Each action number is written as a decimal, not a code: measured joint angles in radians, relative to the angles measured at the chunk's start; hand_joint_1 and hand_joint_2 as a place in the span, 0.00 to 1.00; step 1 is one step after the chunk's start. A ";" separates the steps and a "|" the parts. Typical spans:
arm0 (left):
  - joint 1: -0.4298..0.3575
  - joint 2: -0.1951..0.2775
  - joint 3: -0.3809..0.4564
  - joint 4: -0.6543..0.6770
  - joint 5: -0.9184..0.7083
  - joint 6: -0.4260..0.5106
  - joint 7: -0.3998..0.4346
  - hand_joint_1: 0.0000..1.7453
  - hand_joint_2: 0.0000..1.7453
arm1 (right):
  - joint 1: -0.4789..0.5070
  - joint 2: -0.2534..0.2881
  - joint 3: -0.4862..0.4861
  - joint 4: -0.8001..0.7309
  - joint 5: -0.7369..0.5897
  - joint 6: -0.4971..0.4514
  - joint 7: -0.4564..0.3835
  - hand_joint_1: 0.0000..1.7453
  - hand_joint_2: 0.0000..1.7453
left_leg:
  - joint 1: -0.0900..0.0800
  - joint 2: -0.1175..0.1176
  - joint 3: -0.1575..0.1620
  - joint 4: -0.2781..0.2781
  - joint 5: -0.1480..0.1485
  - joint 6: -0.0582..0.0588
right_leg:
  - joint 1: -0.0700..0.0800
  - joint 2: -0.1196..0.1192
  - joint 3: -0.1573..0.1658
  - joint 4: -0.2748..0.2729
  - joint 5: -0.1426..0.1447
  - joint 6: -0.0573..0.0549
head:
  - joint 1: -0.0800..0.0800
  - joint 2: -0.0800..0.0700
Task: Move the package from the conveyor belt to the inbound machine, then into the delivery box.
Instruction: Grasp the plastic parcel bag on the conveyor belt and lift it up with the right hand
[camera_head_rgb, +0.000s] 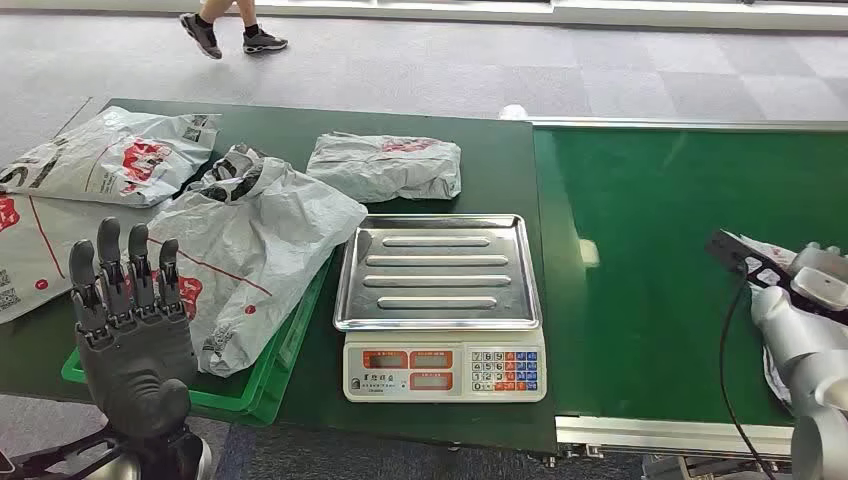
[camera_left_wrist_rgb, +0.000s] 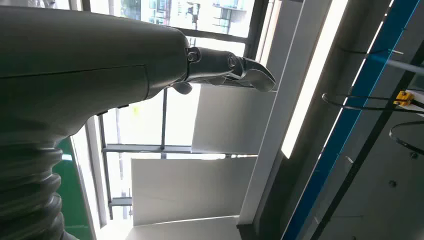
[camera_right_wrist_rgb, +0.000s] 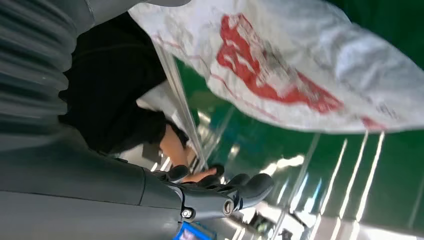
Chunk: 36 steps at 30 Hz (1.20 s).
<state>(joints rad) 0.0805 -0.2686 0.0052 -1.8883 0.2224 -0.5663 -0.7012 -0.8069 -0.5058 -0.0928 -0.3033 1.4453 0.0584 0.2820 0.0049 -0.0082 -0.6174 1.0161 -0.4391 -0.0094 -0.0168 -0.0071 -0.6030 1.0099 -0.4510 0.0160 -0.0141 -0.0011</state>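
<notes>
Left hand raised upright at the near left corner of the table, palm toward the head camera, fingers straight and spread, holding nothing; seen in the left wrist view against windows and ceiling. Right hand low at the near right edge of the conveyor belt, pressed close beside a grey package with red print; in the head view only the wrist and a white sliver of that package visible beneath the arm. Dark fingers nearly straight and apart from the bag in the right wrist view, not closing on it. Silver-trayed weighing scale with orange displays and a keypad standing at the near edge of the table, just beside the belt, tray bare. Green delivery box to the scale's left, heaped with a large crumpled grey mailer spilling over its rim. Another folded grey parcel lying just beyond the scale, and two flat printed bags farther left on the table. Legs of a walking person on the carpet at the far side.
</notes>
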 joint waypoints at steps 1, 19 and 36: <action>0.000 0.000 0.000 -0.001 -0.001 -0.001 0.000 0.00 1.00 | 0.001 0.000 -0.008 0.002 -0.003 0.013 -0.003 0.00 1.00 | 0.000 0.000 0.000 0.000 0.000 0.000 | 0.000 0.000 0.000 0.000 0.000 0.000 | 0.000 0.000; 0.012 -0.008 0.036 -0.046 -0.045 -0.018 0.000 0.00 1.00 | 0.037 0.026 -0.094 0.020 -0.024 0.044 0.002 0.00 1.00 | 0.000 0.000 0.000 0.000 0.000 0.000 | 0.000 0.000 0.000 0.000 0.000 0.000 | 0.000 0.000; 0.018 -0.011 0.043 -0.095 -0.089 -0.008 0.000 0.00 1.00 | 0.160 0.046 -0.242 0.020 -0.089 0.062 0.015 0.00 1.00 | 0.000 0.000 0.000 0.000 0.000 0.001 | 0.000 0.000 0.000 0.000 -0.001 0.000 | 0.000 0.000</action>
<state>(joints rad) 0.0981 -0.2792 0.0477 -1.9833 0.1334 -0.5741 -0.7012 -0.6473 -0.4595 -0.3347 -0.2834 1.3561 0.1205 0.2972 0.0050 -0.0080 -0.6172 1.0156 -0.4396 -0.0089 -0.0166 -0.0074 -0.6028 1.0099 -0.4515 0.0160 -0.0141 -0.0011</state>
